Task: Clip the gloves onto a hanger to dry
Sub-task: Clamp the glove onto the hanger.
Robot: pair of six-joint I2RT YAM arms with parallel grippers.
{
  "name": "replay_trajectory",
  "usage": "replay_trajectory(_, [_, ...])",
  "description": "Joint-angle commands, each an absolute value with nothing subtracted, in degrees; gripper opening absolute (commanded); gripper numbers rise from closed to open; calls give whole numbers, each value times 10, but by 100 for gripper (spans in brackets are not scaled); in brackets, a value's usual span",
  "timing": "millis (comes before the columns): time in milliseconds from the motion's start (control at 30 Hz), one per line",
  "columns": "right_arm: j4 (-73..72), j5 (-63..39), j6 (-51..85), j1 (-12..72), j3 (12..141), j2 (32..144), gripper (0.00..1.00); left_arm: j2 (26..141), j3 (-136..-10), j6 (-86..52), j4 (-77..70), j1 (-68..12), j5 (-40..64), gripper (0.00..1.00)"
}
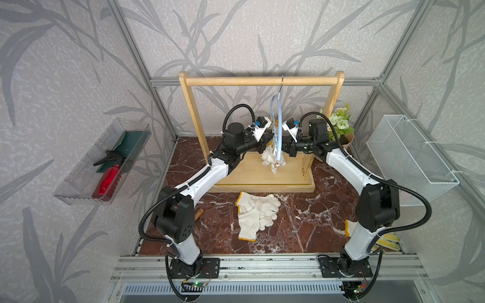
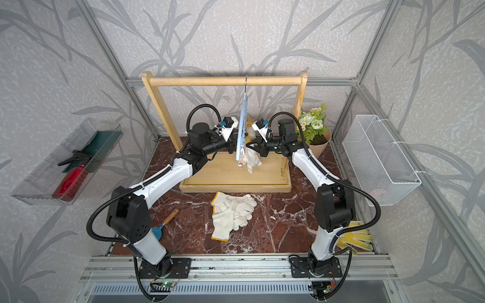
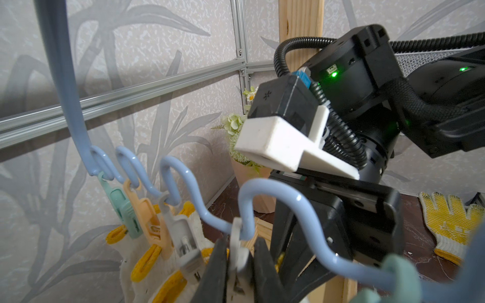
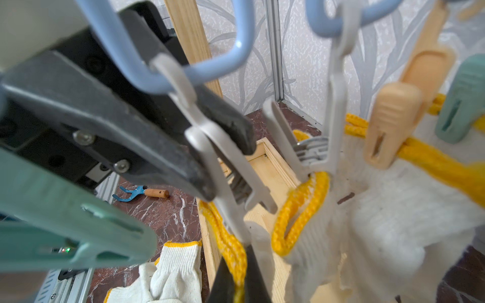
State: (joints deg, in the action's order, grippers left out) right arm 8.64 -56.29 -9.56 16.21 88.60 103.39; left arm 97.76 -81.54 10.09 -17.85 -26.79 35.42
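Left tool [image 3: 240, 253] squeezes grey clip [image 4: 207, 136]; right tool [image 4: 238, 275] pinches glove [image 4: 228, 242]; hanger [image 3: 65, 91] between them.

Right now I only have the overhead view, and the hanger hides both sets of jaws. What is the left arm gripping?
Observer: The left wrist view shows the left gripper, jaws pinched on a grey clip hanging on the blue hanger.
Operator: And the right?
Observer: The right wrist view shows the right gripper, jaws shut on a glove by its yellow cuff, close to that clip.
Operator: Any already hung?
Observer: Yes: a green clip, an orange clip and a second grey clip each hold one of the hung gloves.
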Motion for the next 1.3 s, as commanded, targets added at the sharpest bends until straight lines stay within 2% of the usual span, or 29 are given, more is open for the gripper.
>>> replay_trajectory(0, [92,-584,-101,157,899,1041,0,960,-830,109,-147,-267,380,0])
replay_trajectory(633, [2,-602,-54,147,881,1019,0,962,-826,115,-127,-261,414,0])
replay_trajectory(1267, [13,-610,-60,143,893,1040,0,972,-841,112,-112,-254,448,0])
